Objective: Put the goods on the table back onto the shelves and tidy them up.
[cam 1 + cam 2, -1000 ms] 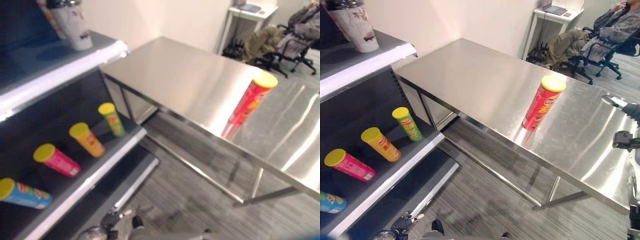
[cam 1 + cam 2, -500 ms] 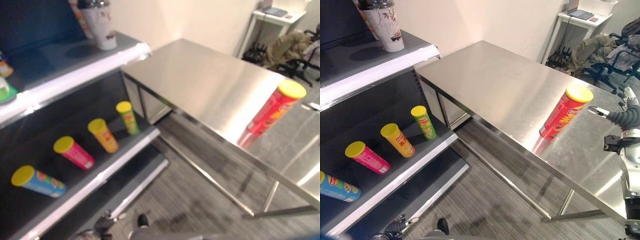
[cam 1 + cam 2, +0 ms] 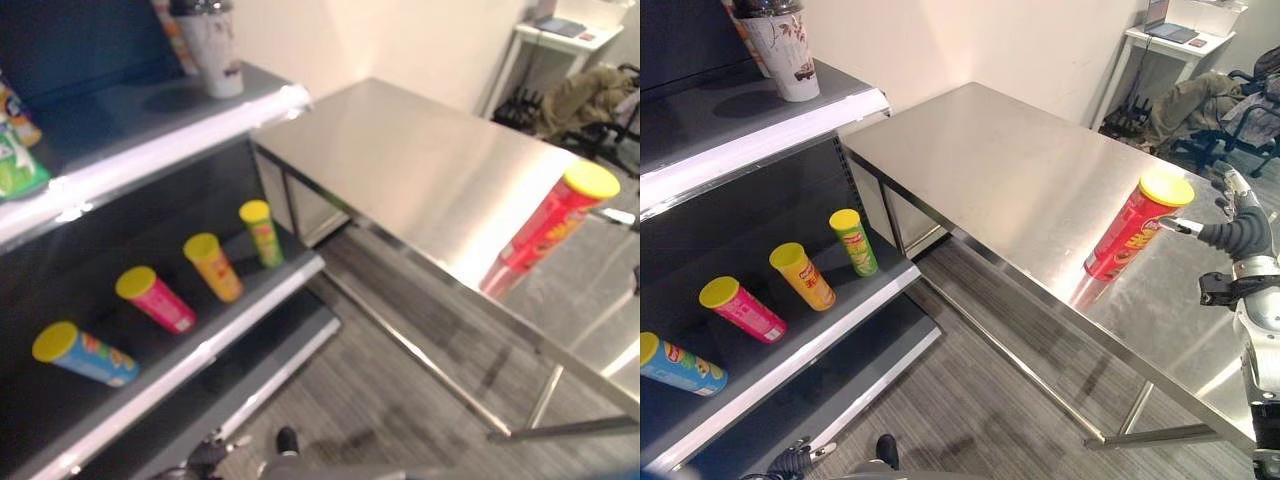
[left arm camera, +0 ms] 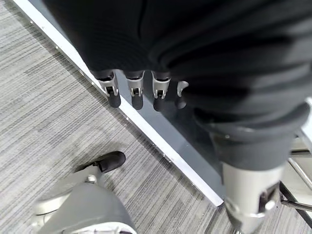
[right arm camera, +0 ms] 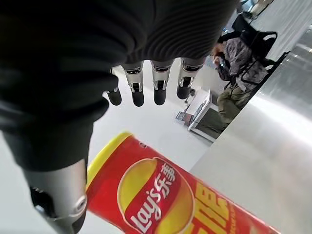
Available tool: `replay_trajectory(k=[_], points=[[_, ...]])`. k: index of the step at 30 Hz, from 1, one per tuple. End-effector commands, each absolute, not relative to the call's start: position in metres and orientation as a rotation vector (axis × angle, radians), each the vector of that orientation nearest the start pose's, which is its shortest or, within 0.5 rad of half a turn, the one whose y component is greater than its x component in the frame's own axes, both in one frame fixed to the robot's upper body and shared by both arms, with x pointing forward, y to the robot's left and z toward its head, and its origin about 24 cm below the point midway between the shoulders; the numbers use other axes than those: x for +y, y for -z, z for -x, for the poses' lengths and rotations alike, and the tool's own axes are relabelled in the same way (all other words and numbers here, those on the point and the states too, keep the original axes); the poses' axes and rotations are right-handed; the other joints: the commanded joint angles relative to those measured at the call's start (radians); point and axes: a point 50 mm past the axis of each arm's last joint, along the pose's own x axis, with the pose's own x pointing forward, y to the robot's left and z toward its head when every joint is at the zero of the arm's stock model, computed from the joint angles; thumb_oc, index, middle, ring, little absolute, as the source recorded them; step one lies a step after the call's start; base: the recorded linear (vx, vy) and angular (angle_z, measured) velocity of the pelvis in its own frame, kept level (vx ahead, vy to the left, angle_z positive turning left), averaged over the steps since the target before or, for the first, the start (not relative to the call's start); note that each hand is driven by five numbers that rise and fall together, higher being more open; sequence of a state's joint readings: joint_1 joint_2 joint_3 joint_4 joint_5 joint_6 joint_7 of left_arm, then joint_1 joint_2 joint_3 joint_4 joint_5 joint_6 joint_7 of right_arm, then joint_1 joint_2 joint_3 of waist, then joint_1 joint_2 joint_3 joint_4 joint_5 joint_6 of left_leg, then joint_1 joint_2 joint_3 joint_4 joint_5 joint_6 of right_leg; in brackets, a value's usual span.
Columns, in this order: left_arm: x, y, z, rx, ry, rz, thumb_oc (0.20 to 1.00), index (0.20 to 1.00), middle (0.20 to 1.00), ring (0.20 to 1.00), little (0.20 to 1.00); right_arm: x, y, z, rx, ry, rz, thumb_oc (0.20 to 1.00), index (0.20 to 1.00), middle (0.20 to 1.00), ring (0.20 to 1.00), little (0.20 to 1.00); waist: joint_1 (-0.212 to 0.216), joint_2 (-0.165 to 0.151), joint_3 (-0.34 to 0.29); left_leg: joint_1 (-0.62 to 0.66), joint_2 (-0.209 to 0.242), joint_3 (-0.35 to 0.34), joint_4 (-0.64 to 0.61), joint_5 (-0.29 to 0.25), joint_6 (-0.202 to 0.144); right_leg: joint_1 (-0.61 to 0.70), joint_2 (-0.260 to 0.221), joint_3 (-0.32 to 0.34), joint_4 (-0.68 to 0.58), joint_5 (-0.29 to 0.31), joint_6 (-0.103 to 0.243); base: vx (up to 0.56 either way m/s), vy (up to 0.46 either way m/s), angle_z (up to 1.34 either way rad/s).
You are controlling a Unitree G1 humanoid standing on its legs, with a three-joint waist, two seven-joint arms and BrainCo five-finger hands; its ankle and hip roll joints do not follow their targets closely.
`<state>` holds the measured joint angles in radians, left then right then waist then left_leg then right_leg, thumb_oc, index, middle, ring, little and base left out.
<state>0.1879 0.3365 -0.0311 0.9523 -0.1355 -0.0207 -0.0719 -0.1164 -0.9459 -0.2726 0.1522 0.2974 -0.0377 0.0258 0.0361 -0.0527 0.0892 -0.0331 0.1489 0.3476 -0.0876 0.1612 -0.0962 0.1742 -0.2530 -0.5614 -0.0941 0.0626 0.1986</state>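
Right hand [image 3: 1238, 232] comes in at the right edge of the right eye view, fingers relaxed and spread, thumb tip just short of the red chip can [image 3: 1127, 227] but not touching it. Its wrist view shows the same: fingertips [image 5: 138, 97] are straight and apart beside the red can's yellow lid, holding nothing. Left hand [image 4: 146, 92] hangs low over the grey floor beside the shelf's base, fingers straight and apart, nothing in them.

That red can stands upright near the front edge of the steel table [image 3: 1000, 170], right of centre in the frame. Left of the table, on the lower shelf [image 3: 810, 335], 4 more chip cans stand upright in a row: blue [image 3: 678, 364] at the far left edge, then pink [image 3: 741, 309], orange [image 3: 802, 276] and green [image 3: 854, 241] nearest the table. On the upper shelf at top left stands a white paper cup [image 3: 785, 50]. Far back at upper right, a person sits in an office chair [image 3: 1210, 105] beside a small white desk [image 3: 1170, 40].
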Motion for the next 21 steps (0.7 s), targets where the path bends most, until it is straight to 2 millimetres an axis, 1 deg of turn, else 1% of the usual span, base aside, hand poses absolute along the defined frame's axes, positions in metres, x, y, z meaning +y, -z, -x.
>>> replay_trajectory(k=[1,5,11,15,21], points=[[0.2747,0.1359,-0.0943,1.043,-0.125,-0.211,1.000,1.000,1.000,1.000,1.000,-0.3562,-0.2392,-0.2644,-0.321,0.266,0.696,1.000,1.000,1.000,1.000,1.000,0.048,-0.004,-0.025,0.067,0.066,0.026,0.041,-0.112,-0.075,0.006,-0.040,-0.005,0.024,-0.038,0.020,0.00,0.000,0.00],[0.2742,0.1343,-0.0986,1.027,-0.117,-0.216,1.000,1.000,1.000,1.000,1.000,-0.3523,-0.2416,-0.2707,-0.316,0.246,0.716,1.000,1.000,1.000,1.000,1.000,0.051,-0.007,-0.023,0.067,0.067,0.025,0.039,-0.110,-0.076,0.006,-0.041,-0.006,0.027,-0.036,0.020,0.00,0.000,0.00],[0.2736,0.1345,-0.0989,1.026,-0.112,-0.229,1.000,1.000,1.000,1.000,1.000,-0.3545,-0.2444,-0.2723,-0.282,0.242,0.790,1.000,1.000,1.000,1.000,1.000,0.056,-0.012,-0.024,0.064,0.063,0.016,0.034,-0.108,-0.077,0.008,-0.043,-0.014,0.028,-0.034,0.020,0.00,0.003,0.03],[0.2740,0.1362,-0.0951,1.043,-0.107,-0.238,1.000,1.000,1.000,1.000,1.000,-0.3553,-0.2409,-0.2737,-0.240,0.209,0.807,1.000,1.000,1.000,1.000,1.000,0.060,-0.016,-0.024,0.061,0.062,0.013,0.035,-0.106,-0.078,0.009,-0.044,-0.020,0.030,-0.033,0.021,0.00,0.001,0.01],[0.2746,0.1362,-0.0955,1.045,-0.104,-0.247,1.000,1.000,1.000,1.000,1.000,-0.3585,-0.2387,-0.2730,-0.192,0.194,0.853,1.000,1.000,1.000,1.000,1.000,0.061,-0.021,-0.022,0.060,0.062,0.012,0.034,-0.103,-0.080,0.009,-0.044,-0.025,0.029,-0.031,0.022,0.00,0.000,0.00]])
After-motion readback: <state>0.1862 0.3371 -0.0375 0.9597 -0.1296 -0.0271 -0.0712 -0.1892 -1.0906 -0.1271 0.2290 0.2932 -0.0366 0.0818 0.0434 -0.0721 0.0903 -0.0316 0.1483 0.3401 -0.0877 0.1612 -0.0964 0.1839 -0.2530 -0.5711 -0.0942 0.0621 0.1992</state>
